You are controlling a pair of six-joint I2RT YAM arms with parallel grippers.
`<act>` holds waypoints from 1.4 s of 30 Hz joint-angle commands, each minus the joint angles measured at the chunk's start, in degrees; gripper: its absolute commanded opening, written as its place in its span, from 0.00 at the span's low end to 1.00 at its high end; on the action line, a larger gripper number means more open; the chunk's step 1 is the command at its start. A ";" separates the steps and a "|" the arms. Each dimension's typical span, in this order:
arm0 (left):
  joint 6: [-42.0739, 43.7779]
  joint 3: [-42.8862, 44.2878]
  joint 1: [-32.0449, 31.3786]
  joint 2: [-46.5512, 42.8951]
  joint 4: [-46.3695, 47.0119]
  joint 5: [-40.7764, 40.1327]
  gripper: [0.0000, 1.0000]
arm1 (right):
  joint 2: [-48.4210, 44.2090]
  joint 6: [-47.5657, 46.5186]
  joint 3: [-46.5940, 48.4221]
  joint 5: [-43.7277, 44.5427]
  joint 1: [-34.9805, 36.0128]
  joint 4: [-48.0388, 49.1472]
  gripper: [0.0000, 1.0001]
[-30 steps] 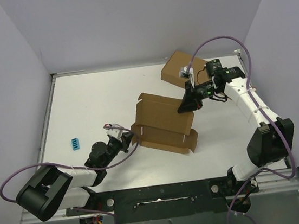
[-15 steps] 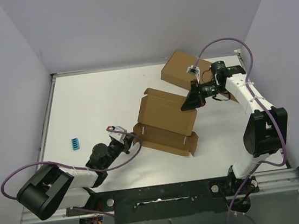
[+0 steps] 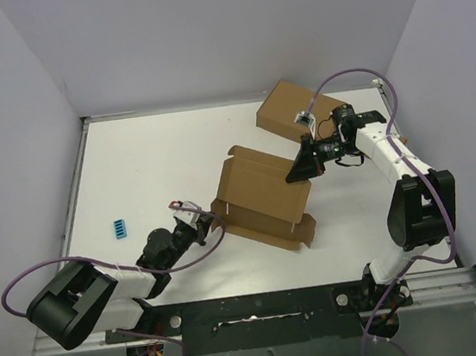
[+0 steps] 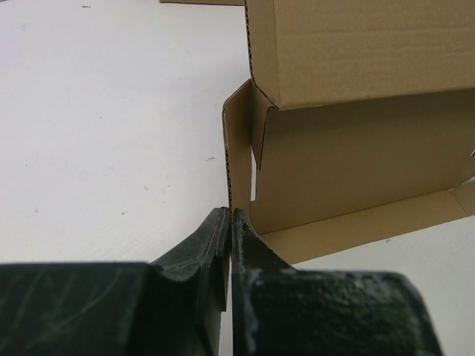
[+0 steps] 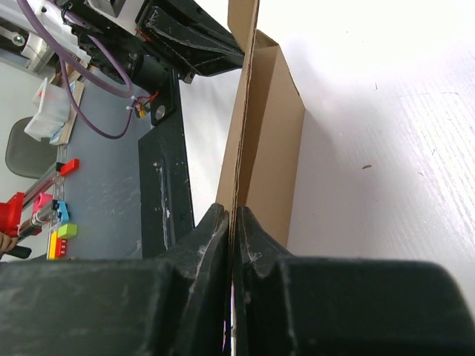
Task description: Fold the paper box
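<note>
1. A small blue item [image 3: 120,228] lies far left on the counter [image 3: 149,163].
2. Left end effector [image 3: 210,222] is closed, its tips at the left flap of the paper box [image 3: 262,194].
3. The paper box sits mid-counter, lid tilted up.
4. Right end effector [image 3: 295,173] pinches the lid's right edge, with a bigger box [image 3: 286,109] behind it.

We see the hinged lid of the shallow brown cardboard mailer box [image 3: 260,184] swing: it now shows more of its face from above, its far left corner sits nearer the table's [image 3: 141,164] right edge, and a small flap juts out there. The box's near right corner slides slightly toward the near edge. Behind the right gripper [image 3: 296,172], the white right arm [image 3: 415,208] pulls in from the right edge and stands straighter.
</note>
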 commanded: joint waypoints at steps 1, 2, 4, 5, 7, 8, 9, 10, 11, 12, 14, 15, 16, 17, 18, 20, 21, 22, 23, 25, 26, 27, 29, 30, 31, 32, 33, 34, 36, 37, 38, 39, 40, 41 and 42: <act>-2.87 0.21 -0.55 -1.03 1.55 1.74 0.00 | -2.02 -2.77 -0.57 -0.93 1.07 1.30 0.00; -3.42 0.32 -0.55 -1.53 0.97 1.94 0.01 | -2.06 -3.04 -0.55 -0.96 1.02 1.16 0.00; -4.52 0.58 -0.54 -2.80 -0.79 2.32 0.05 | -2.17 -3.92 -0.39 -0.80 1.07 0.60 0.00; -4.97 0.65 -0.47 -3.57 -1.59 2.62 0.08 | -2.15 -4.17 -0.30 -0.67 1.02 0.47 0.00; -6.14 0.89 -0.15 -5.37 -3.72 3.40 0.13 | -2.36 -4.49 -0.33 -0.42 1.06 0.41 0.00; -6.71 1.02 0.06 -6.44 -5.01 3.69 0.16 | -2.41 -4.63 -0.37 -0.31 1.04 0.48 0.00; -7.44 1.11 0.19 -7.82 -6.47 3.88 0.20 | -2.45 -4.76 -0.42 -0.27 1.06 0.40 0.00; -8.21 1.24 0.49 -9.30 -8.05 4.15 0.24 | -2.53 -4.87 -0.46 -0.26 1.04 0.35 0.00; -9.08 1.36 0.70 -10.81 -9.86 4.47 0.29 | -2.59 -4.98 -0.46 -0.26 1.03 0.33 0.00; -9.89 1.51 0.96 -12.74 -11.59 4.60 0.32 | -2.62 -5.13 -0.46 -0.26 1.06 0.33 0.00; -11.56 1.97 1.28 -16.96 -15.97 4.89 0.39 | -2.72 -5.35 -0.46 -0.26 1.07 0.20 0.00; -12.27 2.15 1.39 -19.20 -18.29 4.90 0.43 | -2.80 -5.56 -0.46 -0.26 1.08 0.11 0.00; -12.93 2.33 1.46 -21.60 -20.67 4.72 0.45 | -2.87 -5.68 -0.46 -0.26 1.03 0.07 0.00; -13.59 2.46 1.50 -24.28 -23.18 4.38 0.48 | -2.88 -5.79 -0.51 -0.19 1.03 0.06 0.00; -14.47 2.58 1.56 -27.00 -26.10 3.96 0.51 | -2.83 -5.89 -0.54 -0.18 1.06 0.06 0.00; -15.91 2.50 1.61 -32.94 -31.20 2.55 0.52 | -2.90 -5.97 -0.63 -0.09 1.16 0.03 0.00; -16.66 2.54 1.62 -35.88 -33.97 1.47 0.53 | -2.87 -6.03 -0.64 -0.06 1.15 -0.02 0.00; -17.55 2.46 1.65 -38.85 -36.56 -0.56 0.52 | -2.85 -6.07 -0.67 -0.02 1.22 -0.02 0.00; -17.72 2.27 1.65 -41.31 -38.81 -2.38 0.52 | -2.87 -6.06 -0.68 0.00 1.30 -0.03 0.00; -17.83 1.60 1.65 -46.37 -41.83 -5.99 0.47 | -2.90 -6.21 -0.66 -0.05 1.38 -0.15 0.00; -17.80 1.39 1.75 -47.79 -42.86 -7.81 0.43 | -2.85 -6.24 -0.64 -0.01 1.40 -0.17 0.00; -17.94 1.37 1.79 -48.96 -44.12 -9.81 0.39 | -2.89 -6.28 -0.65 -0.03 1.47 -0.19 0.00; -18.23 1.79 2.03 -49.85 -46.71 -13.42 0.31 | -2.90 -6.32 -0.64 -0.08 1.50 -0.21 0.00; -18.74 2.26 2.35 -49.66 -48.59 -15.22 0.27 | -2.90 -6.33 -0.57 -0.08 1.42 -0.20 0.00; -19.03 2.66 2.75 -49.11 -49.55 -16.59 0.24 | -2.85 -6.44 -0.57 -0.08 1.47 -0.20 0.00; -19.10 3.12 3.18 -47.94 -49.86 -17.54 0.22 | -2.81 -6.46 -0.55 -0.08 1.44 -0.25 0.00; -18.80 3.65 3.93 -46.43 -49.64 -17.60 0.21 | -2.79 -6.42 -0.55 -0.08 1.49 -0.21 0.00; -18.21 4.32 4.80 -44.12 -49.12 -16.74 0.21 | -2.79 -6.43 -0.55 -0.08 1.51 -0.20 0.00; -17.10 6.05 7.17 -38.31 -46.95 -13.08 0.20 | -2.68 -6.42 -0.55 -0.08 1.51 -0.25 0.00; -16.44 6.69 8.44 -35.10 -44.72 -10.09 0.20 | -2.64 -6.42 -0.55 -0.08 1.51 -0.26 0.00; -15.55 7.00 10.26 -31.96 -41.49 -6.78 0.20 | -2.59 -6.48 -0.55 -0.04 1.54 -0.33 0.00; -14.64 6.98 11.53 -29.15 -37.77 -3.47 0.21 | -2.56 -6.51 -0.51 -0.07 1.55 -0.34 0.00; -14.10 6.57 12.45 -26.51 -34.09 -0.62 0.21 | -2.55 -6.52 -0.50 -0.08 1.57 -0.34 0.00; -13.46 5.78 13.17 -24.06 -29.61 1.72 0.22 | -2.52 -6.50 -0.47 -0.08 1.54 -0.30 0.00; -12.41 4.88 13.58 -21.55 -25.00 4.74 0.23 | -2.46 -6.51 -0.46 -0.08 1.60 -0.26 0.00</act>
